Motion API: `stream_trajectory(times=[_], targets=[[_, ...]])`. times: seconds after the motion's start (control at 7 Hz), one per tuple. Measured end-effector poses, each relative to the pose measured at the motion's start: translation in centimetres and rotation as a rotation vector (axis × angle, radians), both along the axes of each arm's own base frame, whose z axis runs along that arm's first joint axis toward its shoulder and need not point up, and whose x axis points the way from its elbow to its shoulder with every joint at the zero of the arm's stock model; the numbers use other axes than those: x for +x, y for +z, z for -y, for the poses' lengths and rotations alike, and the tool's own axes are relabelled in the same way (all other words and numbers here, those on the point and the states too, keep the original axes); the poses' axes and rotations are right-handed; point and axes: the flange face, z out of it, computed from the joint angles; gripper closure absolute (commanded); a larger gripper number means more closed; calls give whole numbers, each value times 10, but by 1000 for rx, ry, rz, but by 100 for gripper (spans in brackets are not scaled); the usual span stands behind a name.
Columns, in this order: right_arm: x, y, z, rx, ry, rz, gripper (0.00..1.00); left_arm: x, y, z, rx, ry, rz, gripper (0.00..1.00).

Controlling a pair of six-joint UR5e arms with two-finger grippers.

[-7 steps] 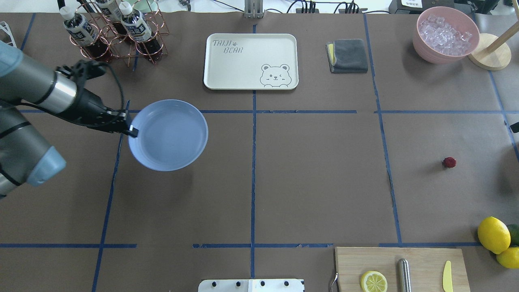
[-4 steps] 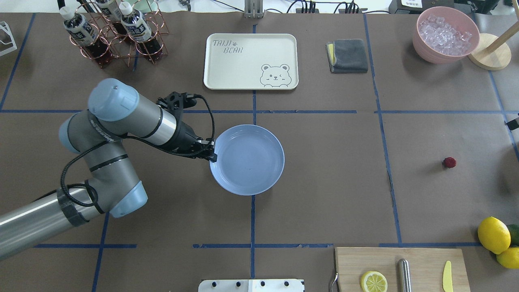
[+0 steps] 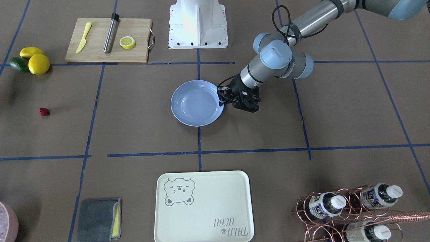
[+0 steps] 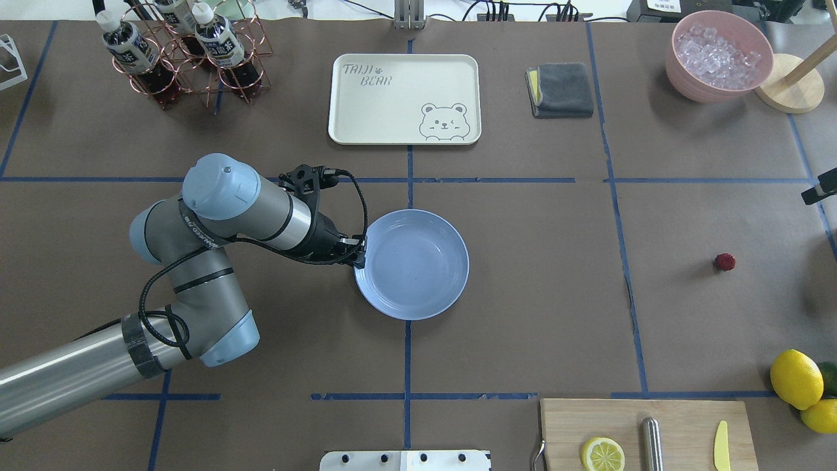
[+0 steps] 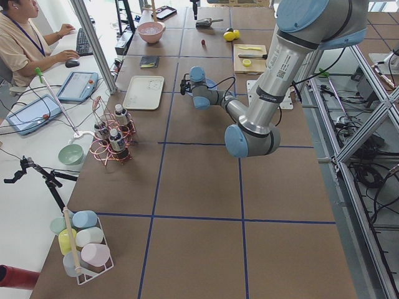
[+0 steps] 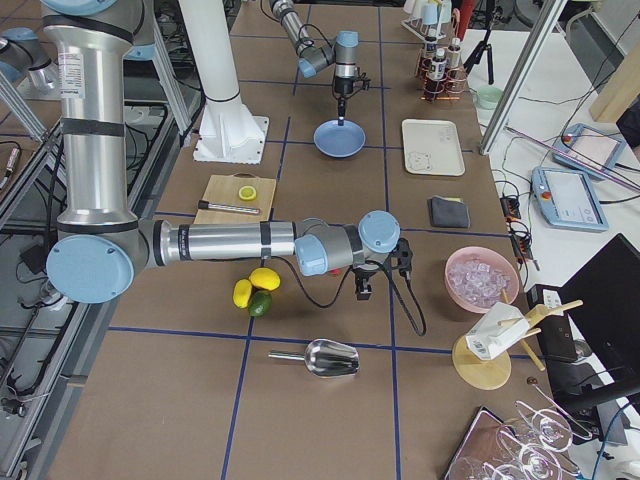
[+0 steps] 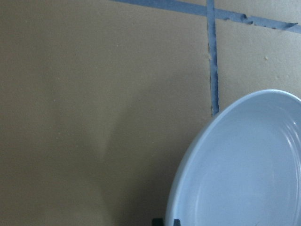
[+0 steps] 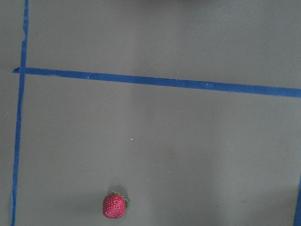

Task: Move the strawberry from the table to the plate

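Observation:
The light blue plate (image 4: pixel 418 268) (image 3: pixel 195 104) sits near the middle of the table (image 4: pixel 523 314), low over it or resting on it. My left gripper (image 4: pixel 358 255) (image 3: pixel 222 100) is shut on the plate's left rim. In the left wrist view the plate (image 7: pixel 244 169) fills the lower right. The small red strawberry (image 4: pixel 724 262) (image 3: pixel 44 111) (image 8: pixel 114 205) lies alone on the table, far to the right. My right gripper (image 6: pixel 363 291) hangs above the table near it. Only a dark sliver of it (image 4: pixel 820 194) reaches the overhead view, so I cannot tell its state.
A cream bear-print tray (image 4: pixel 405 98) and a grey cloth (image 4: pixel 561 89) lie at the back. Back left is a bottle rack (image 4: pixel 183 52), back right a pink bowl of ice (image 4: pixel 719 55). Front right are a cutting board (image 4: pixel 644 432) and lemons (image 4: pixel 796 378).
My left arm has carried the plate from the table's left side rightward to the middle. A dark part of the right gripper has come in at the right edge.

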Motion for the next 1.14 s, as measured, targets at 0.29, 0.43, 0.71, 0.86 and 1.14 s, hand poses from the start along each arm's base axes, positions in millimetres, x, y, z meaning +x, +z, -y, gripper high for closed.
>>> stream_trajectory(times=[0.29,0.43,0.71,0.86,1.14], targets=[[0,-1,0,-1,1,0,0,2,4,0,-2,1,7,100],[-2,-1,0,0,-2,1,0,2,4,0,-1,1,7,100],[-5,-3,0,3,-8,2,0,3,6,-1,0,3,6,100],[-6,-5,0,6,-10,3,0,4,8,-2,5,4,0,100],[-7,-7,1,11,-12,4,0,6,12,-4,16,-7,-6,31]])
